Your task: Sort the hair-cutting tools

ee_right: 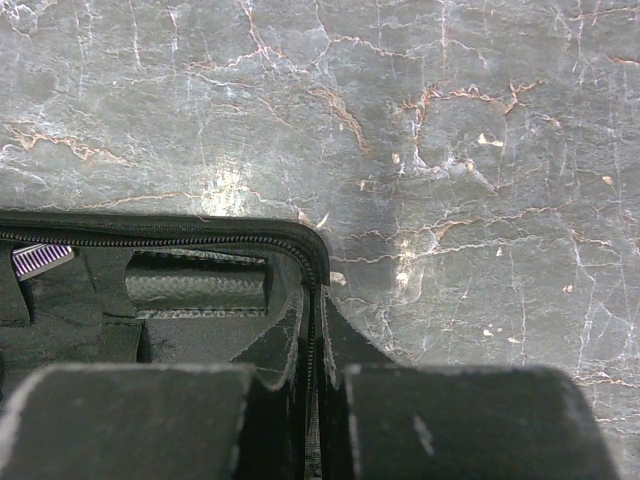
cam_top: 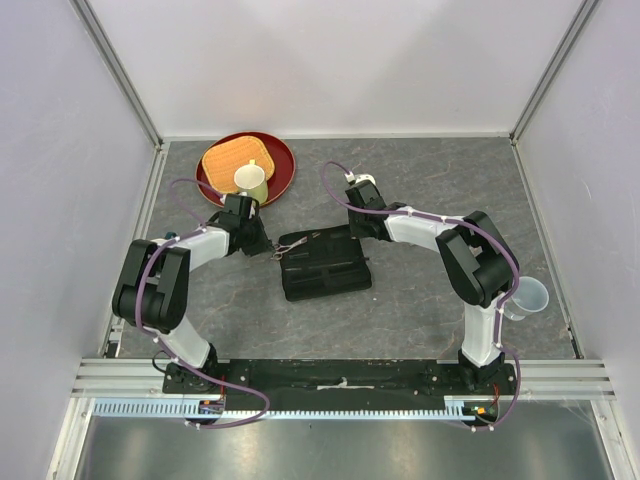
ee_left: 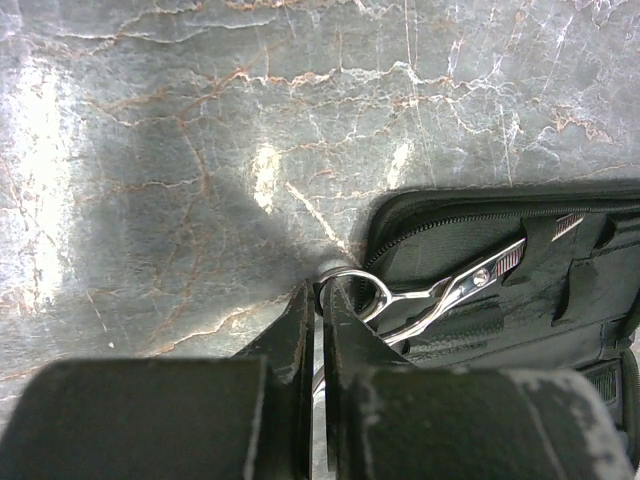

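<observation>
A black zip case (cam_top: 322, 265) lies open in the middle of the table. My left gripper (cam_top: 262, 247) is at its left end, shut on the finger ring of a pair of silver scissors (ee_left: 440, 295), whose blades lie under the case's straps. In the left wrist view my left gripper (ee_left: 320, 290) pinches the ring at the case's (ee_left: 560, 300) corner. My right gripper (cam_top: 358, 232) is shut on the zip edge of the case (ee_right: 200, 290) at its far right corner, as the right wrist view (ee_right: 312, 295) shows. I cannot make out any combs.
A round red tray (cam_top: 285, 165) at the back left holds an orange mat (cam_top: 228, 160) and a cream cup (cam_top: 250, 180). A clear plastic cup (cam_top: 530, 297) stands at the right, beside my right arm. Grey walls close in the table.
</observation>
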Motion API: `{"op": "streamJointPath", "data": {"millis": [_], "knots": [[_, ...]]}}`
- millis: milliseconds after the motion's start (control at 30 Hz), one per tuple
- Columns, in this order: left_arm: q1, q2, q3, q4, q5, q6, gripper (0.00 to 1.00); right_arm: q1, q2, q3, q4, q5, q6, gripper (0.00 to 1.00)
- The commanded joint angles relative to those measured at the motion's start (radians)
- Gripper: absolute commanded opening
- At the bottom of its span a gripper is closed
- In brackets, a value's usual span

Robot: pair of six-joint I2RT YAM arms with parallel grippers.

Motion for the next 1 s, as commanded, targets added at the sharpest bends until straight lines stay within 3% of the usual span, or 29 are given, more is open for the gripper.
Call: {"op": "streamJointPath", "data": {"millis": [0,433,967], "knots": [[-0.006,0.030,0.039,0.032,-0.027,0.031,0.02,-0.001,0.078,-0.032,0.058,-0.028,0.001,0.06],[-0.005,0.053,0.074,0.107,-0.053,0.201,0.02,-0.001,0.081,-0.035,0.053,-0.016,0.002,0.05],[-0.008,0.081,0.110,0.182,0.083,0.215,0.02,-0.002,0.096,-0.024,0.050,-0.019,0.004,0.04]]}}
